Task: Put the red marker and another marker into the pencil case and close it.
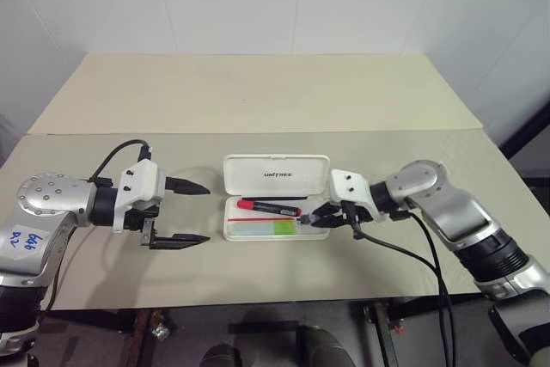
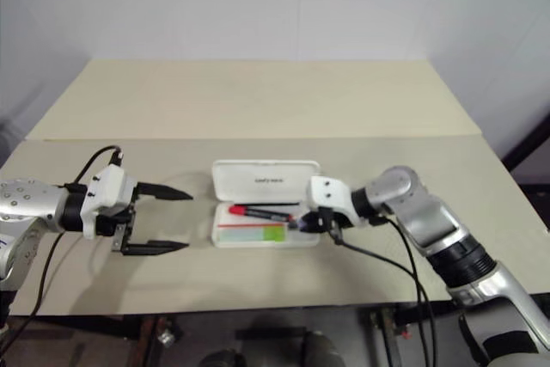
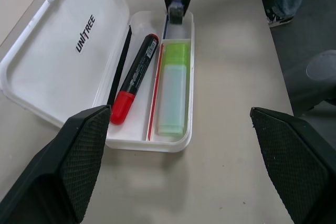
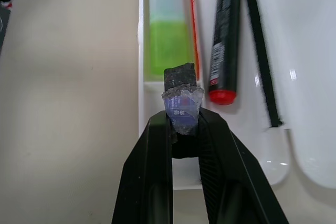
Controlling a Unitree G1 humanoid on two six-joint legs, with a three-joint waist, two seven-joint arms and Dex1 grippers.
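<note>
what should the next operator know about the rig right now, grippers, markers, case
Left gripper: open, holding nothing, beside the left end of the pencil case.
Right gripper: shut on a small dark eraser-like block, held over the case's right end.
Red marker: lying in the case's tray on the lid side.
Pale marker with green cap: lying in the tray's front compartment.
The case sits open on the table, lid standing up at the back.
Done: both markers are in.
Left: what the block is for is not clear; the lid is not yet closed.
</note>
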